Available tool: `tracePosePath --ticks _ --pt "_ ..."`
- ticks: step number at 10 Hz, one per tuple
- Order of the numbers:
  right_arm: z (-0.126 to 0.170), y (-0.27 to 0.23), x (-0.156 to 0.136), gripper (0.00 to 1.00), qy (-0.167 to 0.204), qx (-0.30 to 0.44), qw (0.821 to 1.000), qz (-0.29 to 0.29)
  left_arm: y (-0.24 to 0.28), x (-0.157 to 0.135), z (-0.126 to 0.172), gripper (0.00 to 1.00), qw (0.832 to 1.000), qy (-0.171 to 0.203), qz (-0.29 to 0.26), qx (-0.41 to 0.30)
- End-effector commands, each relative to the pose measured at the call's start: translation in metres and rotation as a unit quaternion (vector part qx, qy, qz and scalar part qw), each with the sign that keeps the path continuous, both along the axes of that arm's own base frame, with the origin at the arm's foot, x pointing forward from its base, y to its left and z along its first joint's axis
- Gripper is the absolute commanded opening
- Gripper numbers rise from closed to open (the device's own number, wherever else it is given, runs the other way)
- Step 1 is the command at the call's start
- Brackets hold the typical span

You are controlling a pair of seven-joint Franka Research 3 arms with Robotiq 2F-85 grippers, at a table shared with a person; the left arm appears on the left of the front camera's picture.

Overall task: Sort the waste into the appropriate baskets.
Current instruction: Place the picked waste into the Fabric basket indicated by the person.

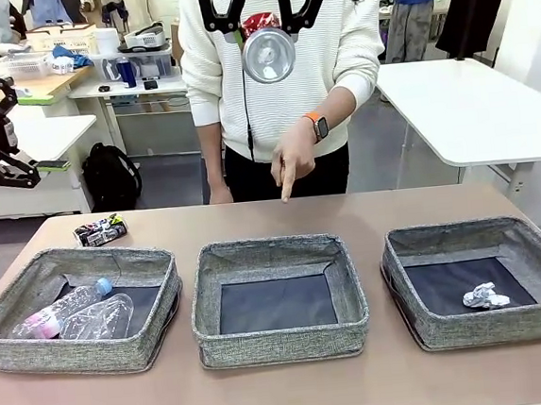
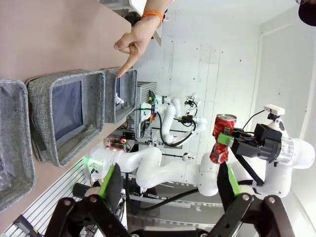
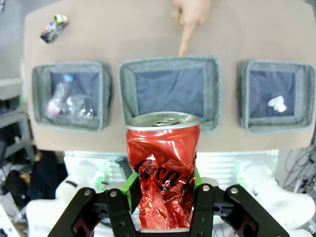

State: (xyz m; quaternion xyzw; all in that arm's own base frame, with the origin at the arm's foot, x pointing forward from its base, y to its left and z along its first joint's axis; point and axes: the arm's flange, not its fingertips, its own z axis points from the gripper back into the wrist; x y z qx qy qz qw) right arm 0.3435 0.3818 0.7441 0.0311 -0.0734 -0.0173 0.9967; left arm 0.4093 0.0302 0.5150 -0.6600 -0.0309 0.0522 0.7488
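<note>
The right gripper (image 3: pixel 163 190) pinches the crumpled red can (image 3: pixel 163 173) above the table (image 1: pixel 287 395). Left gripper (image 2: pixel 168 190) spread. Woven grey baskets: nine-o'clock basket (image 1: pixel 84 347) holds a clear bottle (image 1: pixel 58 314), three-o'clock basket (image 1: pixel 485 326) a paper ball (image 1: pixel 484 296).

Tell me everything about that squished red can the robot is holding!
The crushed red can is shiny metal with black script lettering and a silver top. Its body is dented and crumpled, most near the bottom. It lies sideways, pinched between the right gripper's green-padded fingers, held high above the table, over the near edge of the middle basket. Nothing else touches it.
</note>
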Motion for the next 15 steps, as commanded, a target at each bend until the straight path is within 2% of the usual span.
tracePosePath --ticks 1,2,3,5,6,9,10,11,13,15 --pt "0.000 0.000 0.000 0.39 0.000 0.000 1.000 0.000 -0.001 -0.002 0.003 1.00 1.000 0.005 0.000 0.001" --pt "-0.017 -0.007 0.001 0.39 0.003 -0.027 0.999 0.039 -0.001 -0.002 0.003 1.00 1.000 0.005 0.000 0.001" --pt "-0.047 -0.012 0.001 0.39 0.012 -0.023 0.998 0.064 -0.001 -0.002 0.003 1.00 1.000 0.005 0.000 0.001" --pt "-0.135 -0.022 -0.009 0.39 0.050 0.011 0.994 0.100 -0.001 -0.002 0.003 1.00 1.000 0.005 0.000 0.001" --pt "-0.175 -0.026 -0.014 0.39 0.055 0.001 0.995 0.082 -0.001 -0.002 0.003 1.00 1.000 0.005 0.000 0.001" --pt "-0.264 -0.039 -0.025 0.39 0.089 0.048 0.989 0.106 -0.001 -0.002 0.003 1.00 1.000 0.005 0.000 0.001" --pt "-0.283 -0.043 -0.023 0.39 0.087 0.053 0.988 0.119 -0.001 -0.002 0.003 1.00 1.000 0.005 0.000 0.001" --pt "-0.289 -0.043 -0.023 0.39 0.067 0.067 0.987 0.128 -0.001 -0.002 0.003 1.00 1.000 0.005 0.000 0.001" --pt "-0.289 -0.045 -0.015 0.39 0.040 0.069 0.989 0.126 -0.001 -0.002 0.003 1.00 1.000 0.005 0.000 0.001" --pt "-0.289 -0.048 -0.006 0.39 -0.004 0.077 0.992 0.099 -0.001 -0.002 0.003 1.00 1.000 0.005 0.000 0.001"
